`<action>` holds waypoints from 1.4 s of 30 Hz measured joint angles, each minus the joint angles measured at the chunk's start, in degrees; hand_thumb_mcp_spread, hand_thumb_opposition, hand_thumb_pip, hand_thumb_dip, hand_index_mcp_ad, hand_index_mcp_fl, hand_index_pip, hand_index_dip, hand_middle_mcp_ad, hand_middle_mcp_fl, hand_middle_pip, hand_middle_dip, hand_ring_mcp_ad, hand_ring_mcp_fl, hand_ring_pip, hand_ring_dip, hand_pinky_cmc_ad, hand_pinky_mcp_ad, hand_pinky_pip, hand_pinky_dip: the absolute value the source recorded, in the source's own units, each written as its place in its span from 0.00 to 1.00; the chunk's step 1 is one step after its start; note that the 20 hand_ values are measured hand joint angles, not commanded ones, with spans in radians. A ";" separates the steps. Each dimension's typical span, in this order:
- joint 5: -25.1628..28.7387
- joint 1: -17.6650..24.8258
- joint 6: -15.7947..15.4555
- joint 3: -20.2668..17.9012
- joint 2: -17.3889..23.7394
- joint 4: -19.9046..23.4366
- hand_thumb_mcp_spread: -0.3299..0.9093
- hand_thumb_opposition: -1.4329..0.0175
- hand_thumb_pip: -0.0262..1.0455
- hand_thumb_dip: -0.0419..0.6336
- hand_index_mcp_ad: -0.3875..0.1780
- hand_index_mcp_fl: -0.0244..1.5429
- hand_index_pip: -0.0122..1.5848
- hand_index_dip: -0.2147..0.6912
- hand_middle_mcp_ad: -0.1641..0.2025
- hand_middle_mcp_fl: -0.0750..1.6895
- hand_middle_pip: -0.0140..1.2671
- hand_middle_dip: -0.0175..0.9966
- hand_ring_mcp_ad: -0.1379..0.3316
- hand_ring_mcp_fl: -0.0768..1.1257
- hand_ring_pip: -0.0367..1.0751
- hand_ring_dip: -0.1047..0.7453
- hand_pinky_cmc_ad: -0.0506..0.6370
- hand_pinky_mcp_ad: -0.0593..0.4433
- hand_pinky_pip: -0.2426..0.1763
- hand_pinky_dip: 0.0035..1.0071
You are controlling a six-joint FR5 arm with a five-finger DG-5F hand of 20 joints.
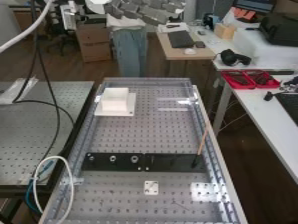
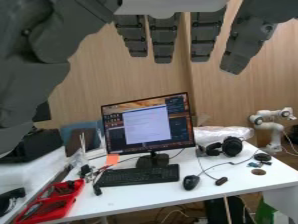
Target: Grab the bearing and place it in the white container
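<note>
Bearing [image 1: 135, 159] is, I think, one of the bright rings toward the left of the black strip [image 1: 166, 162]; which ring is meant, I can't tell. Strip lies across the bench [image 1: 126, 135], likely a rack; parts stand apart on it, probably so fingers can close round one. Container [image 1: 115, 100] is near the far end, toward the left side; it sits on a white plate [image 1: 128, 111], perhaps as a steady base; its inside I can't make out.

Hand [image 2: 163, 42] is open; fingers straight and spread, nothing held; it hangs at the high view's top edge, wrist camera facing a desk [image 2: 219, 182] and monitor [image 2: 148, 122]; I judge it needs turning down and bringing over the strip.

Edges: rails [image 1: 228, 182] run along both long sides; a thin stick [image 1: 203, 142] slants up from the strip's right end; a cable loop [image 1: 70, 185] crosses the near left corner; I'd keep off all three. Best carry lane looks like the mid-bench, strip to container; left rail leaves less slack.
</note>
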 joint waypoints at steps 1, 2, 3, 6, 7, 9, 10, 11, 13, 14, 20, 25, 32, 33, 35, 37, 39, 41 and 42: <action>0.14 0.01 0.01 -0.31 0.06 0.31 0.49 0.53 0.25 0.07 0.70 0.02 0.06 0.31 0.70 0.04 0.12 0.11 0.72 0.07 0.12 0.16 0.68 0.70 0.36 0.18; 0.24 0.03 0.02 -0.50 0.10 0.48 0.49 0.53 0.25 0.07 0.70 0.03 0.06 0.29 0.70 0.04 0.12 0.11 0.72 0.06 0.12 0.16 0.67 0.70 0.36 0.18; 0.42 0.09 0.09 -0.79 0.15 0.69 0.49 0.53 0.25 0.07 0.69 0.03 0.06 0.28 0.70 0.04 0.12 0.11 0.72 0.06 0.12 0.16 0.67 0.70 0.36 0.18; 1.02 0.35 0.05 -1.41 0.21 1.18 0.52 0.53 0.28 0.09 0.65 0.03 0.06 0.26 0.70 0.04 0.12 0.11 0.72 0.06 0.12 0.16 0.67 0.70 0.36 0.18; 1.27 0.43 -0.11 -1.65 0.21 1.38 0.52 0.53 0.29 0.10 0.64 0.03 0.06 0.25 0.70 0.04 0.12 0.11 0.72 0.06 0.12 0.16 0.68 0.70 0.36 0.18; 1.51 0.48 -0.06 -1.96 0.20 1.61 0.52 0.51 0.29 0.10 0.61 0.03 0.06 0.24 0.70 0.04 0.12 0.11 0.72 0.06 0.12 0.16 0.68 0.70 0.36 0.18; 1.62 0.47 0.00 -2.13 0.19 1.72 0.53 0.51 0.29 0.10 0.61 0.03 0.06 0.24 0.70 0.04 0.12 0.11 0.72 0.06 0.12 0.16 0.68 0.70 0.36 0.18; 1.70 0.47 -0.02 -2.26 0.17 1.80 0.53 0.51 0.29 0.12 0.61 0.03 0.06 0.24 0.70 0.04 0.12 0.11 0.72 0.06 0.12 0.16 0.68 0.70 0.36 0.18; 1.82 0.46 -0.13 -2.52 0.13 1.94 0.54 0.51 0.29 0.12 0.60 0.03 0.06 0.24 0.70 0.04 0.12 0.11 0.72 0.06 0.12 0.16 0.68 0.70 0.36 0.18; 1.87 0.43 -0.10 -2.66 0.10 2.09 0.54 0.51 0.29 0.12 0.60 0.03 0.06 0.24 0.70 0.04 0.12 0.11 0.72 0.06 0.12 0.16 0.68 0.70 0.36 0.18; 2.49 0.18 0.68 -4.30 -0.04 3.68 0.56 0.51 0.29 0.11 0.56 0.04 0.06 0.24 0.70 0.04 0.12 0.11 0.72 0.06 0.12 0.16 0.68 0.70 0.36 0.17; 3.88 0.24 0.67 -6.00 0.00 5.12 0.57 0.51 0.29 0.14 0.55 0.04 0.07 0.24 0.69 0.04 0.12 0.11 0.72 0.06 0.12 0.16 0.68 0.70 0.36 0.17; 5.96 0.59 0.64 -9.40 0.02 8.48 0.58 0.50 0.32 0.14 0.53 0.05 0.07 0.24 0.69 0.04 0.12 0.11 0.72 0.06 0.12 0.16 0.68 0.70 0.36 0.17; 6.40 0.73 0.64 -10.23 0.02 9.47 0.58 0.50 0.32 0.16 0.52 0.05 0.07 0.24 0.69 0.04 0.12 0.11 0.72 0.06 0.12 0.16 0.68 0.70 0.36 0.17; 7.08 0.95 0.66 -11.54 -0.03 11.17 0.58 0.50 0.32 0.19 0.52 0.05 0.07 0.24 0.69 0.04 0.12 0.12 0.72 0.06 0.12 0.16 0.68 0.70 0.37 0.17; 8.35 1.30 0.76 -13.24 -0.18 13.44 0.58 0.50 0.33 0.18 0.52 0.06 0.07 0.24 0.69 0.04 0.12 0.12 0.72 0.06 0.11 0.16 0.68 0.70 0.37 0.17; 9.49 1.56 0.91 -14.40 -0.39 14.95 0.58 0.50 0.36 0.19 0.52 0.08 0.07 0.24 0.69 0.04 0.12 0.12 0.73 0.06 0.11 0.16 0.68 0.70 0.36 0.17; 10.62 1.78 0.98 -15.54 -0.63 16.51 0.58 0.50 0.37 0.20 0.51 0.11 0.08 0.25 0.69 0.04 0.12 0.12 0.73 0.06 0.11 0.16 0.68 0.70 0.36 0.17; 11.59 1.90 1.01 -16.43 -0.91 17.81 0.59 0.50 0.37 0.21 0.50 0.13 0.08 0.27 0.69 0.04 0.12 0.12 0.74 0.06 0.11 0.16 0.68 0.70 0.37 0.17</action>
